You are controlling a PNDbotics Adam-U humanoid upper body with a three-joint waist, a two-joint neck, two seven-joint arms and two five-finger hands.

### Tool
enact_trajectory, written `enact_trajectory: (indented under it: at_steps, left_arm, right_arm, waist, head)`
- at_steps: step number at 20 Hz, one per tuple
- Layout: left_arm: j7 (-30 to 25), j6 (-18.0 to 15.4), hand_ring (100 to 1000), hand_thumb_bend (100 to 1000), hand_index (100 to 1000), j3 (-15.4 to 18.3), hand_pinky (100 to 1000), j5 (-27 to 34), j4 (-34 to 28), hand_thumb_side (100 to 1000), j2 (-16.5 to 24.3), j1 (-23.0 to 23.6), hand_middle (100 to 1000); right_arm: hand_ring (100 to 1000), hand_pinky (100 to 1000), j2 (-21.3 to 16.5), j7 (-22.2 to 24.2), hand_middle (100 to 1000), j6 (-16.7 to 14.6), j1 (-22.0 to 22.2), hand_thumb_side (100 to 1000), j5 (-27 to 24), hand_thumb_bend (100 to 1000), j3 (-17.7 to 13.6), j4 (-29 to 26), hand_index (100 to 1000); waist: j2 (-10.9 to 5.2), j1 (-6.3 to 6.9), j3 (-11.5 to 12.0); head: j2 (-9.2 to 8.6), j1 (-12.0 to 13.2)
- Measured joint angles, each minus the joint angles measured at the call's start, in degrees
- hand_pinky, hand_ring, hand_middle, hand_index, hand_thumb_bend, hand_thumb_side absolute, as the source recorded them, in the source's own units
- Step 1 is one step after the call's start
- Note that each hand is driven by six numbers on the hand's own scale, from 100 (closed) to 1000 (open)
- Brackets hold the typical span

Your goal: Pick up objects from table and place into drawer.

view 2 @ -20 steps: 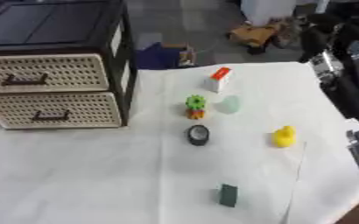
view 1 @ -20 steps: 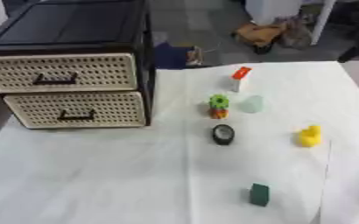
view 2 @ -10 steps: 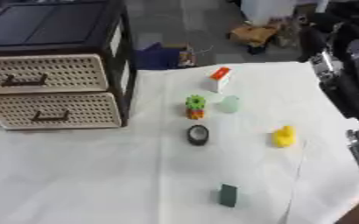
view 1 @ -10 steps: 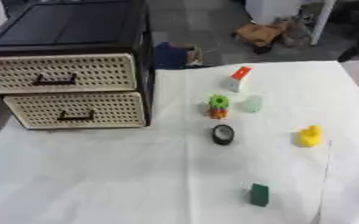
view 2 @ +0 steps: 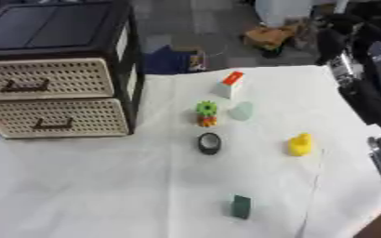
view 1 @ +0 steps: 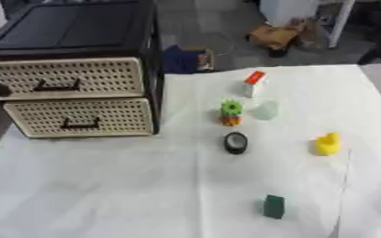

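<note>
right arm [view 2: 364,88] and hand seen at edge of right eye view

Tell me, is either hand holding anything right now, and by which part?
Nothing is held. No hand is on any object: the yellow duck, green block, black ring and the rest lie untouched on the table; both drawers are closed.

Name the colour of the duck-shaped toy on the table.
Yellow. The duck shows best in the left eye view.
</note>
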Motion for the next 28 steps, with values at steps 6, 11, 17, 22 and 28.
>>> enact_trajectory:
  at_steps: [6, 11, 17, 22, 28]
  left_arm:
    - [-5.1, 3.2, 100, 100, 791, -3.0, 100, 1.3, 2.5, 1000, 0.2, -5.8, 100]
    - [-9.4, 5.9, 100, 100, 793, -5.5, 100, 1.2, 7.0, 1000, -1.8, -11.9, 100]
    - [-14.5, 9.3, 100, 100, 814, -6.1, 100, -2.6, 11.6, 1000, -5.4, -16.8, 100]
    - [-18.7, 10.0, 100, 100, 849, -6.7, 100, -6.5, 14.2, 1000, -7.7, -19.5, 100]
    - [-23.9, 9.0, 100, 423, 832, -7.1, 100, -9.5, 16.7, 1000, -9.4, -21.2, 100]
  right_arm:
    - [525, 648, 0.0, 0.3, 673, -0.2, -0.2, 1000, 0.0, 442, 0.4, 0.0, 865]
    - [523, 648, 0.0, 0.3, 671, -0.1, -0.2, 1000, 0.0, 444, 0.6, 0.0, 864]
    - [523, 649, 0.0, 0.5, 668, 0.0, -0.2, 1000, 0.0, 444, 0.7, 0.0, 855]
    - [523, 649, 0.0, 0.5, 663, 0.1, -0.2, 1000, 0.0, 441, 0.7, 0.0, 853]
    - [523, 650, 0.0, 0.6, 659, 0.0, -0.3, 1000, 0.0, 446, 0.7, 0.0, 851]
  waist:
    - [-0.42, -0.04, -0.5]
    - [-0.44, -0.03, -0.5]
    - [-0.45, -0.05, -0.6]
    - [-0.45, -0.11, -0.8]
    - [-0.44, -0.11, -1.0]
  head:
    - [0.0, 1.5]
    - [-0.01, 2.1]
    - [-0.03, 1.9]
    - [-0.18, 1.7]
    - [-0.57, 1.7]
